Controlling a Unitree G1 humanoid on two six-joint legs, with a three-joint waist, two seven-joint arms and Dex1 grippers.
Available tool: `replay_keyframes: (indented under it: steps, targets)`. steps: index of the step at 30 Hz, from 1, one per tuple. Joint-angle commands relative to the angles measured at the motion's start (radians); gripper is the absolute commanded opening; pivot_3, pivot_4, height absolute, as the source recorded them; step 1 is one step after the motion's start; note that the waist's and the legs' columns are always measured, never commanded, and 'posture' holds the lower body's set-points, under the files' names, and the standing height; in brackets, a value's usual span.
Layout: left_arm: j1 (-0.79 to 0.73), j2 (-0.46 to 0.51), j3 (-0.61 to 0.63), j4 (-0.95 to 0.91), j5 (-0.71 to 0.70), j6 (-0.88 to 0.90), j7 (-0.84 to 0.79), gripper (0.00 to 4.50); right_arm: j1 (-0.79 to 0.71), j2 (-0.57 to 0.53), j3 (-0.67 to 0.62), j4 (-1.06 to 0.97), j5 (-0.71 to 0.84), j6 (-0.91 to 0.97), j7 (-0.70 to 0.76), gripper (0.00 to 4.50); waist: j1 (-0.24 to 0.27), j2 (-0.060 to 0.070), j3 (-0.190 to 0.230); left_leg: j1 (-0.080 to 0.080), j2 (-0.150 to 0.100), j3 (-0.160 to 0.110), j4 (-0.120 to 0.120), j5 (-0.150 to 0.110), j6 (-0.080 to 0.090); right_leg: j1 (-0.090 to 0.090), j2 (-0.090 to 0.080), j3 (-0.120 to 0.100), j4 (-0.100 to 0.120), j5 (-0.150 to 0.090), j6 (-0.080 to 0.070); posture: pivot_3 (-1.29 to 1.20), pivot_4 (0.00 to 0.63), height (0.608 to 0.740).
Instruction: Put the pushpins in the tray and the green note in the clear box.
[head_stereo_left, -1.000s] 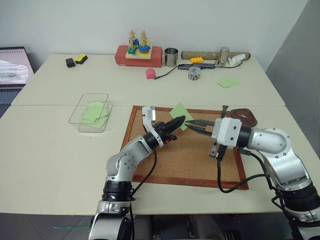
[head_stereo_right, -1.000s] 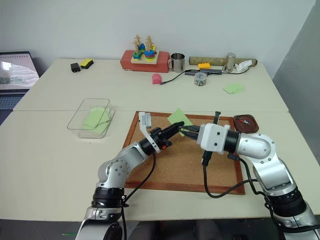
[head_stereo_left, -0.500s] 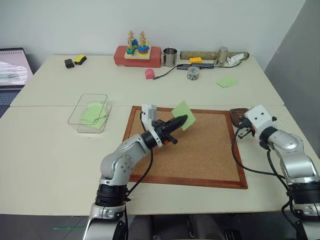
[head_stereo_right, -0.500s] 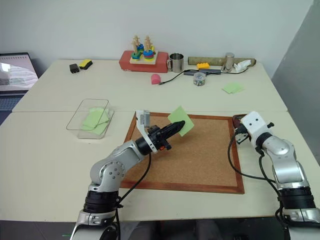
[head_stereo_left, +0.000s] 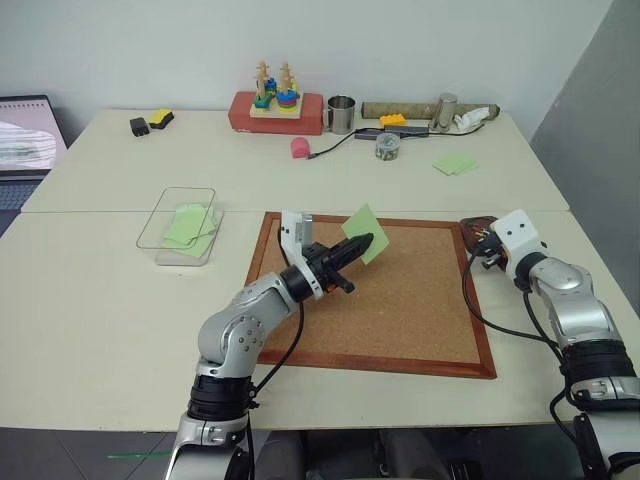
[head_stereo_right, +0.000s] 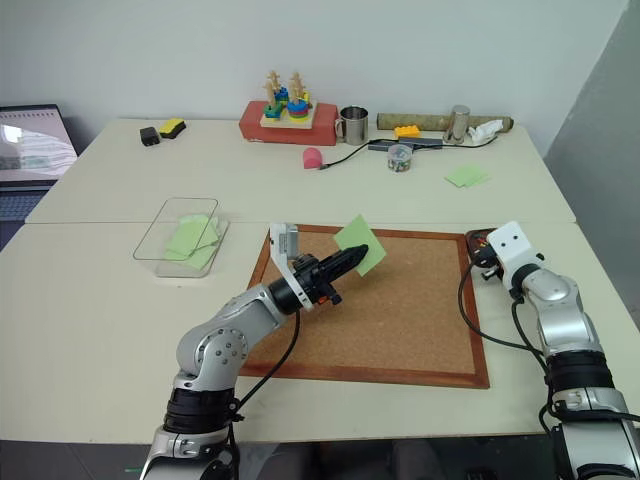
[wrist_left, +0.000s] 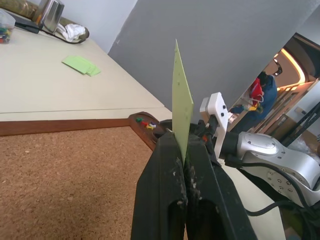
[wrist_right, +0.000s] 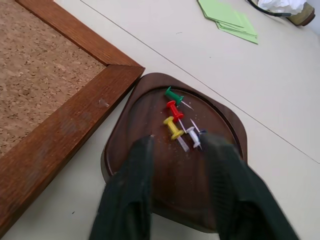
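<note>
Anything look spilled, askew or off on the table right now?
Nothing spilled. The pushpins lie loose in the tray under the open right gripper. The green note sits edge-on in the shut left gripper, above the corkboard; the clear box already holds green paper.

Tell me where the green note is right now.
The green note is pinched upright in the shut left tool, held above the far part of the corkboard, right of the clear box.
</note>
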Motion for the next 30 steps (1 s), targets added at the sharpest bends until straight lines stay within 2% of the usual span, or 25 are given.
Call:
replay_keyframes:
  steps: [1, 6, 10, 14, 20, 25, 30]
  targets:
    - [-0.006, 0.002, -0.012, -0.036, 0.002, -0.015, -0.008, 0.0, -0.007, -0.006, -0.03, -0.055, 0.019, 0.002, 0.001, 2.62, 0.0, 0.0, 0.0, 0.0, 0.0, 0.0, 0.0, 0.0, 0.0, 0.0, 0.0, 0.0, 0.0, 0.0, 0.0, 0.0, 0.15, 0.74]
    - [-0.018, 0.026, 0.016, -0.06, -0.005, -0.016, 0.002, 0.0, 0.027, -0.045, -0.052, -0.216, 0.048, 0.051, 0.048, 3.72, 0.001, 0.0, 0.0, 0.0, 0.0, 0.0, 0.0, 0.0, 0.0, 0.0, 0.0, 0.0, 0.0, 0.0, 0.0, 0.0, 0.15, 0.74]
    - [-0.023, 0.089, 0.084, -0.114, -0.037, 0.002, 0.016, 0.0, 0.057, -0.084, -0.063, -0.428, 0.148, 0.095, 0.181, 3.72, -0.001, 0.0, 0.0, 0.0, 0.0, 0.0, 0.0, 0.0, 0.0, 0.0, 0.0, 0.0, 0.0, 0.0, 0.0, 0.0, 0.15, 0.74]
    - [-0.027, 0.196, 0.202, -0.128, -0.064, 0.019, 0.028, 0.0, 0.02, -0.074, -0.05, -0.659, 0.361, 0.212, 0.329, 3.72, -0.003, 0.0, 0.0, 0.0, 0.001, -0.001, 0.0, 0.0, 0.0, 0.0, 0.001, -0.001, 0.0, 0.0, 0.0, 0.0, 0.15, 0.74]
    - [-0.032, 0.382, 0.355, -0.045, -0.008, -0.023, 0.047, 0.0, -0.16, -0.007, 0.004, -0.779, 0.608, 0.541, 0.347, 3.72, -0.009, 0.001, 0.001, 0.0, 0.003, -0.004, 0.0, 0.0, 0.0, 0.0, 0.003, -0.002, 0.001, 0.0, -0.001, 0.0, 0.15, 0.74]
    - [-0.038, 0.521, 0.417, 0.107, 0.127, -0.122, 0.079, 0.0, -0.273, 0.033, 0.067, -0.742, 0.621, 0.609, 0.339, 3.72, 0.002, 0.0, 0.001, -0.001, 0.002, -0.005, 0.0, 0.0, 0.0, -0.001, 0.002, -0.005, 0.0, 0.0, -0.001, 0.0, 0.15, 0.74]
    - [-0.082, 0.57, 0.4, 0.283, 0.257, -0.211, 0.139, 0.0, -0.296, 0.04, 0.145, -0.698, 0.556, 0.556, 0.364, 3.72, 0.008, 0.0, 0.001, -0.003, 0.002, -0.006, 0.0, 0.0, 0.0, -0.001, 0.001, -0.006, -0.001, 0.0, -0.001, 0.0, 0.15, 0.74]
